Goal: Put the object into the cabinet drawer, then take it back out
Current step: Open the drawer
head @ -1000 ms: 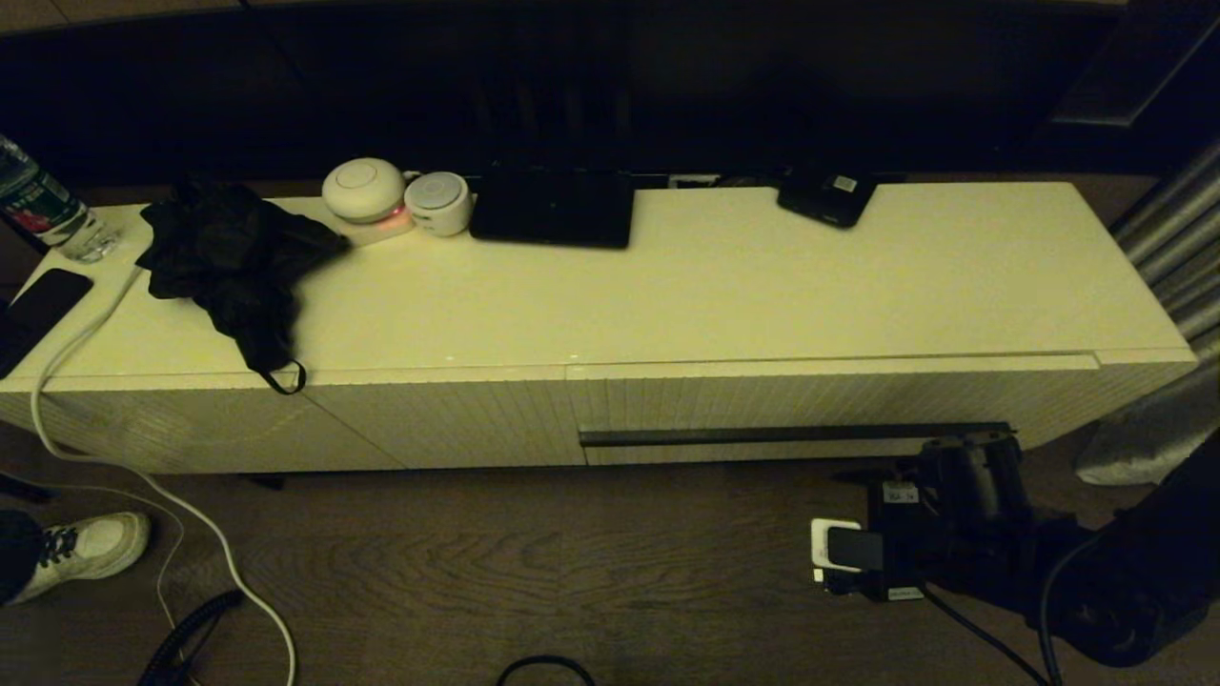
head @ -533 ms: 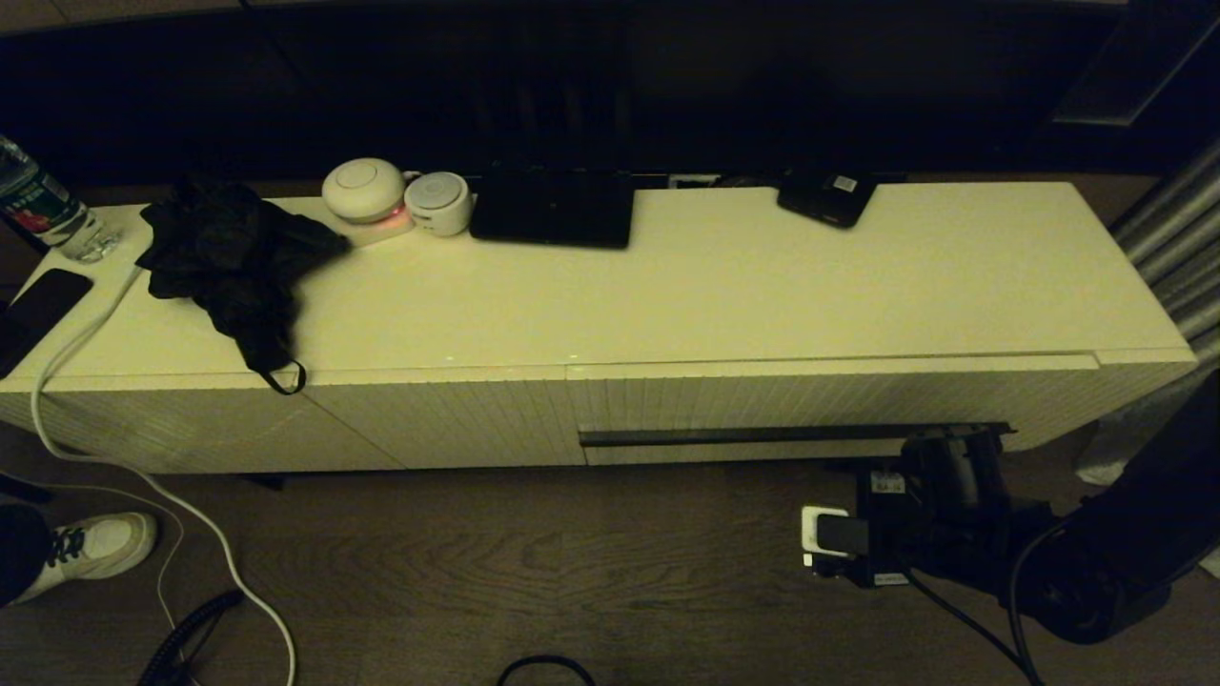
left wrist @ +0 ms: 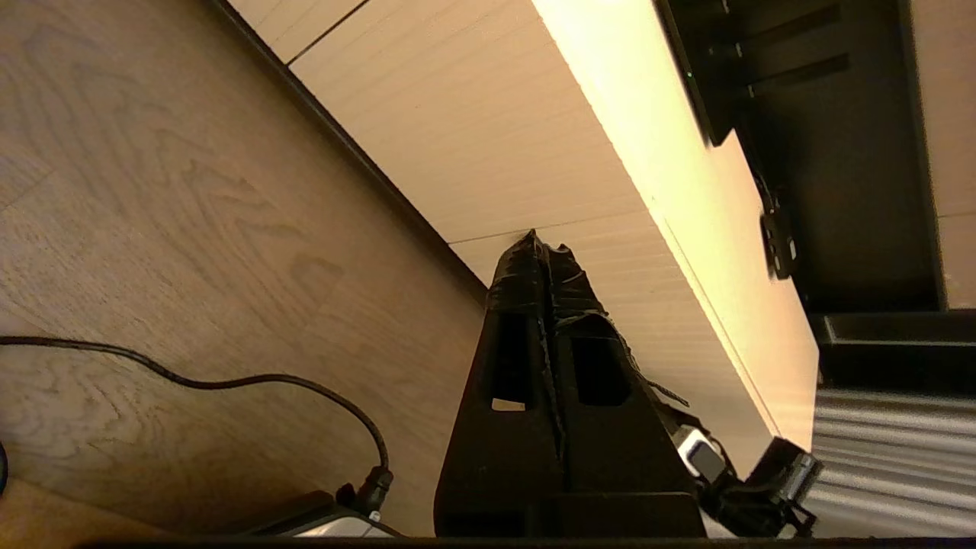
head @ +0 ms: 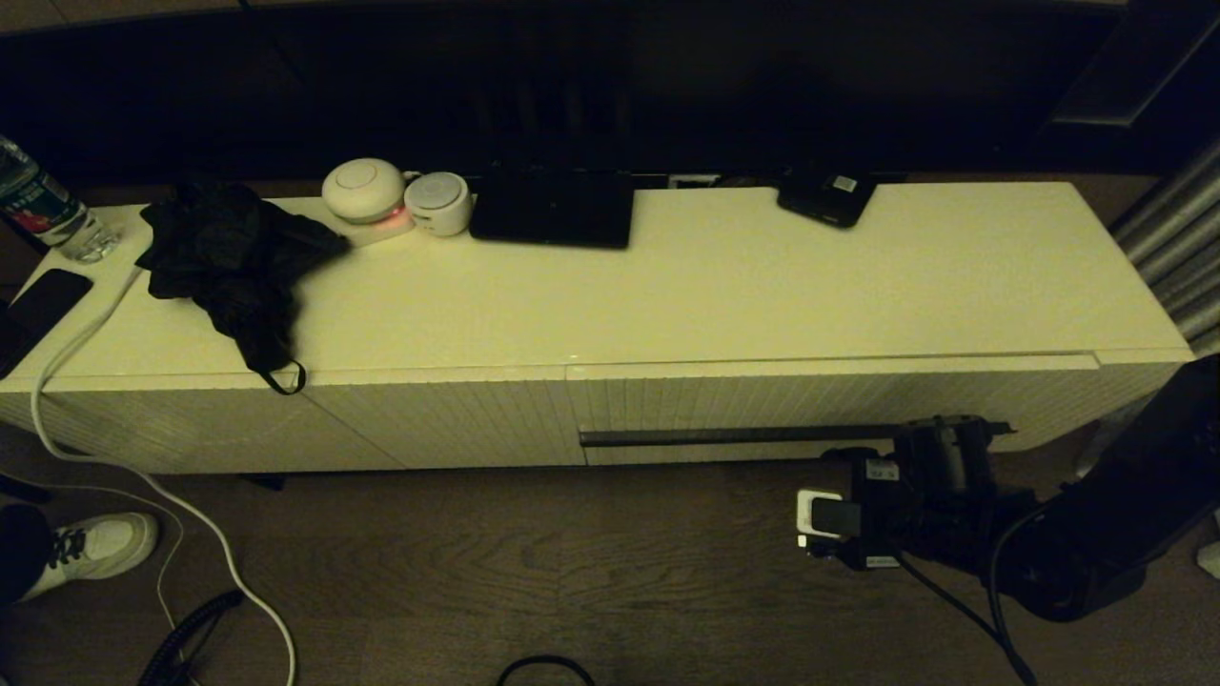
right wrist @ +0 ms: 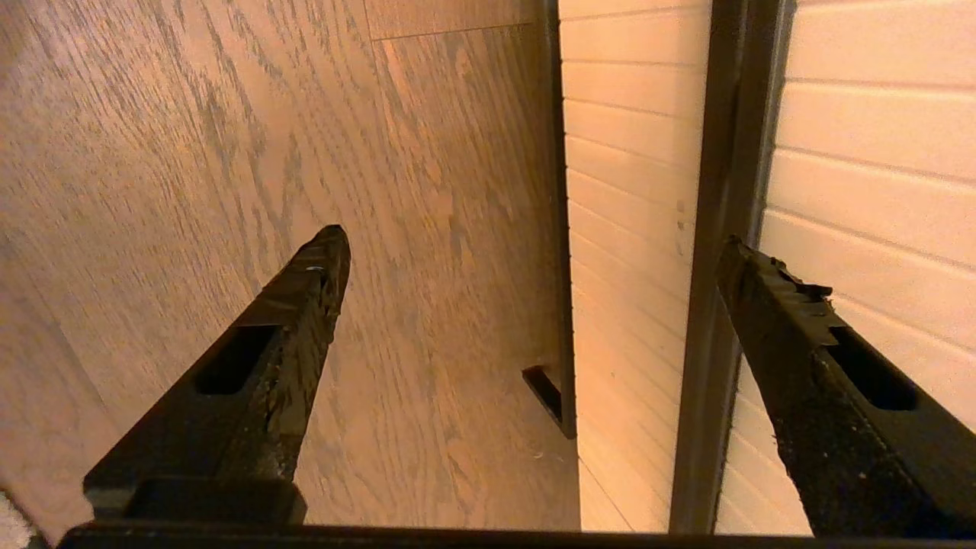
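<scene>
The cabinet drawer [head: 810, 402] is closed, its cream ribbed front carrying a long dark handle bar [head: 762, 435]. My right gripper [head: 939, 433] is low in front of the bar's right end. In the right wrist view it [right wrist: 534, 238] is open: the handle bar [right wrist: 720, 191] runs between the fingers, close to one of them, with the ribbed drawer front [right wrist: 633, 191] behind. The small bottle with the blue-and-white label is out of view. My left gripper [left wrist: 545, 242] is shut on nothing, low beside the cabinet front, outside the head view.
On the cabinet top lie a black cloth [head: 233, 257], two white round devices [head: 364, 189], a black box [head: 553, 208] and a dark device [head: 825, 197]. A bottle with a dark and red label [head: 43, 205] stands far left. A white cable [head: 143, 476] and a shoe [head: 86, 548] are on the floor.
My right gripper has moved slightly down and in toward the handle bar's right end. The drawer stays closed.
</scene>
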Tool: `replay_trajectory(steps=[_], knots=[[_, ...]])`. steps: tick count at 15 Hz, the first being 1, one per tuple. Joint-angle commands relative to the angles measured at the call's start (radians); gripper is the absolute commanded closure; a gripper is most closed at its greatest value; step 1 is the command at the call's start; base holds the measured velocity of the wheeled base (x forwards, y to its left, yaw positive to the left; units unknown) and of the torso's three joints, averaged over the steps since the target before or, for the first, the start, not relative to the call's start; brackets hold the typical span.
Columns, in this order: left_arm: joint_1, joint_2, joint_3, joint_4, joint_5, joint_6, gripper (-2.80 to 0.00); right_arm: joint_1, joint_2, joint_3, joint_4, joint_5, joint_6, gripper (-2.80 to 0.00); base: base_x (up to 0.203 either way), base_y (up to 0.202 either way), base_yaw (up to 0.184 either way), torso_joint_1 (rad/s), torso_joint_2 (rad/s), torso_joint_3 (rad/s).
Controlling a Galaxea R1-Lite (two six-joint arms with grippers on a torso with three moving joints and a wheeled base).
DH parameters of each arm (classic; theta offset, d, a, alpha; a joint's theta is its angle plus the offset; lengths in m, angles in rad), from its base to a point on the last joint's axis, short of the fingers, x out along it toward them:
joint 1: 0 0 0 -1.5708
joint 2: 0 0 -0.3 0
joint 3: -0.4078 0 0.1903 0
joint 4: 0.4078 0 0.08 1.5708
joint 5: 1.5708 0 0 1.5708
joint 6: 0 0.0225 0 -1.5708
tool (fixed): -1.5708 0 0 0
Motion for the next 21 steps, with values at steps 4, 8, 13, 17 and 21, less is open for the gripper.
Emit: replay_trajectory(steps=[4,8,13,17,21], knots=[[0.0,-0.002,0.0,0.0,0.001,-0.006,0.0,-0.008,0.034,-0.036,-0.006,0.001,-0.007,-2.8,0.0,0.0,0.0,0.0,0.0,0.0],[0.0,-0.002,0.0,0.0,0.001,-0.006,0.0,-0.011,0.056,-0.075,-0.007,0.001,-0.007,-2.8,0.0,0.0,0.0,0.0,0.0,0.0],[0.0,-0.002,0.0,0.0,0.001,-0.006,0.0,-0.013,0.085,-0.105,-0.034,-0.001,-0.006,-2.8,0.0,0.0,0.0,0.0,0.0,0.0],[0.0,-0.002,0.0,0.0,0.001,-0.006,0.0,-0.013,0.108,-0.138,-0.057,-0.003,-0.001,-2.8,0.0,0.0,0.0,0.0,0.0,0.0],[0.0,-0.002,0.0,0.0,0.001,-0.006,0.0,-0.014,0.126,-0.152,-0.062,-0.004,-0.001,-2.8,0.0,0.0,0.0,0.0,0.0,0.0]])
